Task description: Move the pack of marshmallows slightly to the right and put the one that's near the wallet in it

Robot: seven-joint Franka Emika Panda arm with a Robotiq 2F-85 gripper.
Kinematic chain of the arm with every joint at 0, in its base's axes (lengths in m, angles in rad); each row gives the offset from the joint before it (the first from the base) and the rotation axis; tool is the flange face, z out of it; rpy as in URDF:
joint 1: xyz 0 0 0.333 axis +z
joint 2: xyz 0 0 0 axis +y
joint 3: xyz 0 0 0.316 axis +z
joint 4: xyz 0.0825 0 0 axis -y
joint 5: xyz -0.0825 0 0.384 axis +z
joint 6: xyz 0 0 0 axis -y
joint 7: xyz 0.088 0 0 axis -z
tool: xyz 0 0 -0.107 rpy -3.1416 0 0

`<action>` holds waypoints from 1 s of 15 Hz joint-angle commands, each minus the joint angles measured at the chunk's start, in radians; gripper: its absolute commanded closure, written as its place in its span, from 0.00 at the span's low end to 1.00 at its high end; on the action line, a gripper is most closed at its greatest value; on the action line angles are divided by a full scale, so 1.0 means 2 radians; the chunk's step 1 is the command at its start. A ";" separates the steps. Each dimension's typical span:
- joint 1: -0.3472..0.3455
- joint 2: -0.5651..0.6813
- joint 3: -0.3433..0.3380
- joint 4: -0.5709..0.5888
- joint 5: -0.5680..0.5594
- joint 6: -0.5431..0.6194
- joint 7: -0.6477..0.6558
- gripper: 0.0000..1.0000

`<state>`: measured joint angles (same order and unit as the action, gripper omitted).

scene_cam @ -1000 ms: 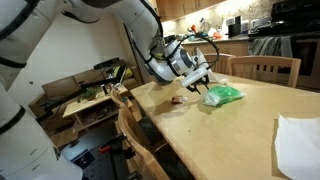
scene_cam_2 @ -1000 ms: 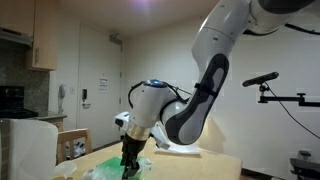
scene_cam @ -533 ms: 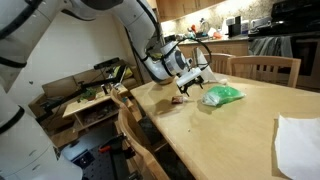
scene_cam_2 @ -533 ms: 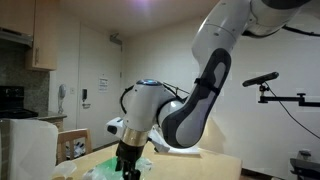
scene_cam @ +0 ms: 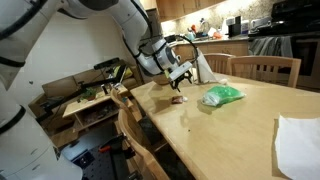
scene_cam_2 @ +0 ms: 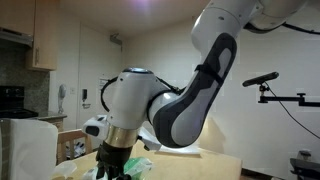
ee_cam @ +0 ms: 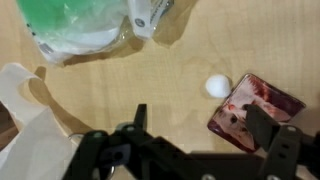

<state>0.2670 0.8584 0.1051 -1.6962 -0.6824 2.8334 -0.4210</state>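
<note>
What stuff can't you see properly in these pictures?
- Pack of marshmallows: wrist view, top edge cuts it off.
- Loose marshmallow: out of sight in one exterior view.
- Wallet: in an exterior view, the bottom edge cuts it off.

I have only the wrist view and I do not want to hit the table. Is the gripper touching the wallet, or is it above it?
Observer: In an exterior view the gripper hangs above the wallet and touches nothing.
Operator: I see only part of the bag. Does all of it lie on the table?
Observer: Yes, the whole bag lies on the table, well in from the edges.
Operator: Is there something farther away on the table?
Observer: A white sheet lies at the other end, far from the bag.
</note>
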 commanded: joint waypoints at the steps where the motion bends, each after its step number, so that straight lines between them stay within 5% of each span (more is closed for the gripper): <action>1: -0.058 0.015 0.058 0.009 0.022 0.017 -0.090 0.00; 2: -0.075 0.018 0.074 0.006 0.031 0.026 -0.111 0.00; 3: -0.039 0.006 0.043 0.001 0.026 0.010 -0.074 0.00; 8: -0.069 0.019 0.067 0.005 0.039 0.016 -0.112 0.00; 15: -0.090 0.079 0.109 0.063 0.110 -0.025 -0.227 0.00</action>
<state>0.1026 0.9645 0.2896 -1.6457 -0.5251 2.8383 -0.7739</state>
